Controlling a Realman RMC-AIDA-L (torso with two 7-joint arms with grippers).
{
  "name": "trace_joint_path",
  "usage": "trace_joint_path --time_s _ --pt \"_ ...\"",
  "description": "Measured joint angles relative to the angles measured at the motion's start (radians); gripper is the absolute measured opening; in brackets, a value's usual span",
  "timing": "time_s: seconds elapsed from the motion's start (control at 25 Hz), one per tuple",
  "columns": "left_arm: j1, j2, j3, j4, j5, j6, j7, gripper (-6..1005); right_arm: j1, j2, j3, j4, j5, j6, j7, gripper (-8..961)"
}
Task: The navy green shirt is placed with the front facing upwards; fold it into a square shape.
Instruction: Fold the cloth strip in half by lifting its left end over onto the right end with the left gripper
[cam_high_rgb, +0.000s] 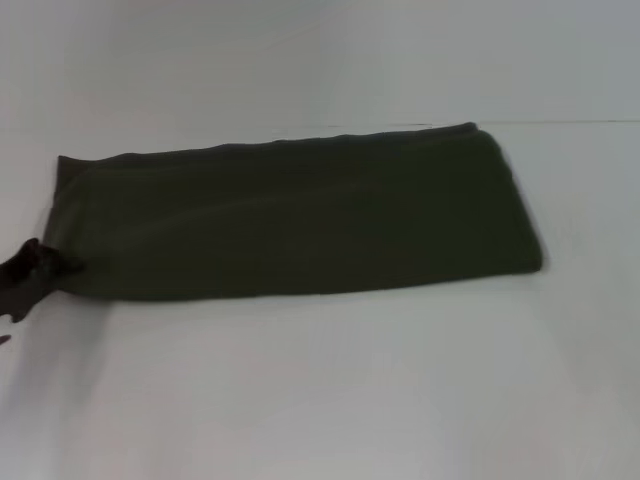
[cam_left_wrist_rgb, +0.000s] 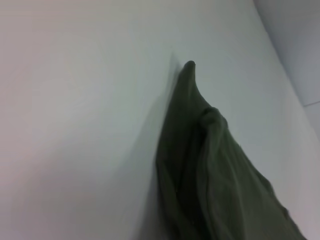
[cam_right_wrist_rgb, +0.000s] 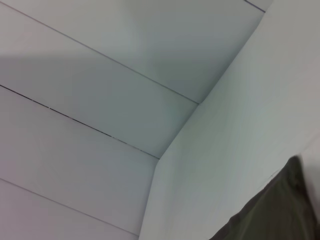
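Note:
The navy green shirt (cam_high_rgb: 290, 215) lies on the white table, folded into a long dark olive band running left to right. No lettering shows. My left gripper (cam_high_rgb: 32, 272) sits at the band's near left corner, shut on the cloth, which is drawn to a point there. In the left wrist view the shirt (cam_left_wrist_rgb: 210, 170) runs up close to the camera in bunched layers, with one far tip resting on the table. A corner of the shirt (cam_right_wrist_rgb: 280, 210) shows in the right wrist view. My right gripper is out of view.
The white table (cam_high_rgb: 330, 390) spreads wide in front of the shirt. A white panelled wall (cam_right_wrist_rgb: 100, 100) stands behind the table, close to the shirt's far edge.

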Motion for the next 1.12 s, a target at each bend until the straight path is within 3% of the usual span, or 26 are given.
trace_joint_path --time_s 0.52,0.76,0.88,1.12 --pt "0.012 0.047 -0.087 0.088 0.123 -0.054 -0.005 8 0.0 0.0 0.002 0.014 0.0 0.012 0.0 907" --pt "-0.003 0.043 -0.088 0.151 0.044 0.128 -0.01 7 0.003 0.0 0.001 0.014 -0.001 0.021 0.0 907" --pt "-0.042 0.042 -0.084 0.176 0.001 0.24 -0.021 7 0.004 0.0 0.002 0.014 -0.001 0.033 0.0 907" --pt "-0.136 0.032 -0.059 0.193 -0.021 0.316 -0.023 7 0.011 0.003 -0.007 0.014 -0.001 0.036 -0.007 906"
